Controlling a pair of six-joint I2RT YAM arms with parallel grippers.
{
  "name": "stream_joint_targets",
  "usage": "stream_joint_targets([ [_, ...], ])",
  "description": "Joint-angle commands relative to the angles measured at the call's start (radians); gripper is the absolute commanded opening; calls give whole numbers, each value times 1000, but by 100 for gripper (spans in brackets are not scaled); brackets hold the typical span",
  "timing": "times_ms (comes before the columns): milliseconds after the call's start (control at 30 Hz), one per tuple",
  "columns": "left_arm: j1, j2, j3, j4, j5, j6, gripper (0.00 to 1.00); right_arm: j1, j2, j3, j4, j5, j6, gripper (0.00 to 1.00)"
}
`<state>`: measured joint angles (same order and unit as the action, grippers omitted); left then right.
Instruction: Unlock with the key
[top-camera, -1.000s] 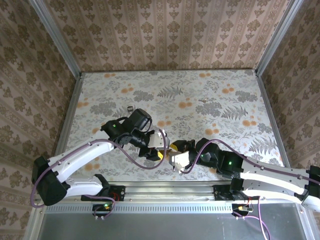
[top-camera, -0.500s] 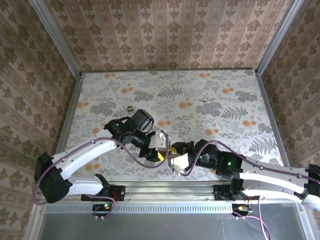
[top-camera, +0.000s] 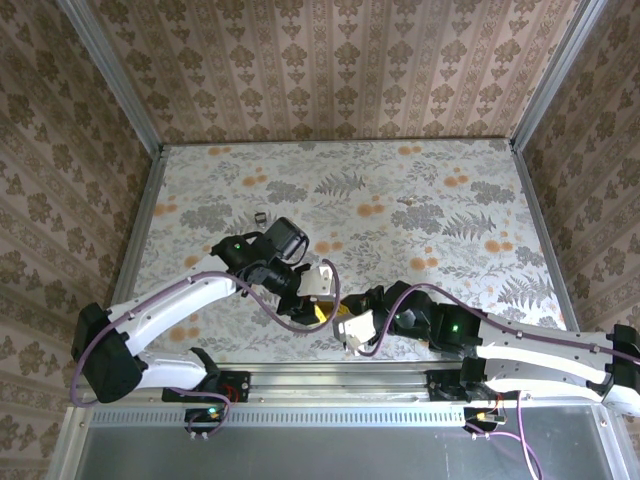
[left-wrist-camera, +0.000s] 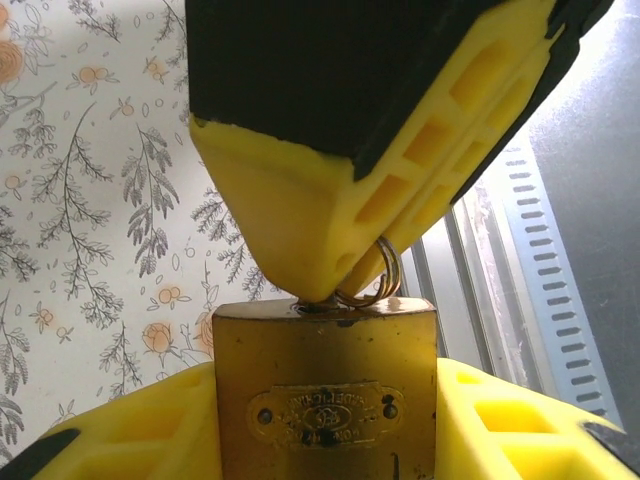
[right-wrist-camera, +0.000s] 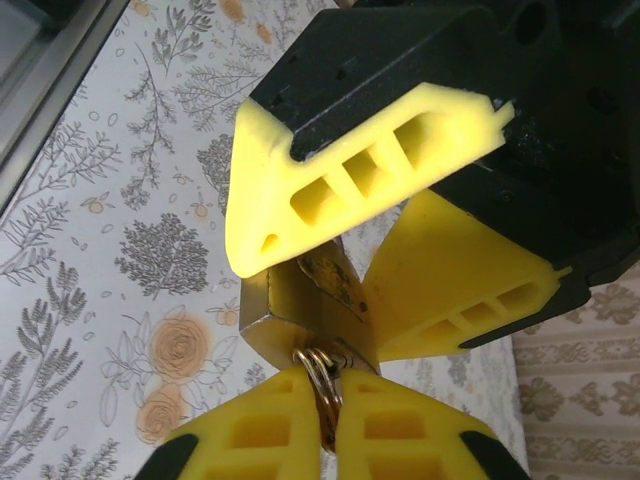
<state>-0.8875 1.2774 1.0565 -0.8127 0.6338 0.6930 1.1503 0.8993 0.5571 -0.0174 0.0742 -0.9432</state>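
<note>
A brass padlock (left-wrist-camera: 325, 390) is held upright between the yellow fingers (left-wrist-camera: 130, 430) of my left gripper (left-wrist-camera: 325, 425), keyhole end toward the camera's top. In the right wrist view the padlock (right-wrist-camera: 295, 305) sits between the left arm's fingers (right-wrist-camera: 340, 170). My right gripper (right-wrist-camera: 330, 425) is shut on the key (right-wrist-camera: 343, 362) and its brass-coloured ring (right-wrist-camera: 322, 375) at the padlock's keyhole end. The key's blade is hidden inside the lock. From above, the left gripper (top-camera: 313, 292) and right gripper (top-camera: 345, 322) meet over the table's near edge.
A small dark item (top-camera: 261, 216) lies on the floral table at left, and a tiny piece (top-camera: 408, 200) further back. The ribbed metal rail (top-camera: 330, 372) runs along the near edge just under the grippers. Patterned walls enclose three sides.
My right gripper has closed onto the key and ring at the padlock. Both grippers barely moved, still together.
</note>
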Motion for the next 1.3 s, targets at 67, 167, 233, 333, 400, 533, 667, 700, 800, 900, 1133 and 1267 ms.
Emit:
stream_joint_targets([
  [67, 1, -15, 36, 35, 52, 26, 0, 9, 4, 39, -14, -8, 25, 0],
  [167, -13, -52, 3, 95, 16, 24, 0, 9, 12, 47, -38, -20, 59, 0],
  [233, -22, -84, -25, 151, -7, 14, 0, 4, 10, 43, -39, -35, 97, 0],
  [333, -49, -119, -60, 210, -48, 7, 0, -13, 7, 46, -40, -60, 163, 0],
  [400, -75, -131, -76, 234, -88, 10, 0, -35, 6, 53, -38, -85, 219, 0],
  [533, -134, -171, -143, 335, -201, 12, 0, -76, 3, 68, -29, -130, 338, 0],
  [667, -151, -211, -193, 435, -243, -7, 0, -128, -16, 57, -2, -191, 451, 0],
  [700, -153, -215, -197, 443, -247, -9, 0, -142, -22, 54, -1, -212, 477, 0],
  [800, -153, -213, -196, 436, -247, -7, 0, -174, -37, 49, -5, -246, 526, 0],
  [900, -153, -214, -199, 438, -250, -9, 0, -182, -46, 50, -28, -266, 534, 0],
  [1133, -129, -223, -204, 439, -287, -3, 0, -192, -78, 53, -90, -294, 599, 49],
  [1267, -99, -256, -224, 452, -304, 5, 0, -228, -135, 50, -150, -297, 679, 59],
])
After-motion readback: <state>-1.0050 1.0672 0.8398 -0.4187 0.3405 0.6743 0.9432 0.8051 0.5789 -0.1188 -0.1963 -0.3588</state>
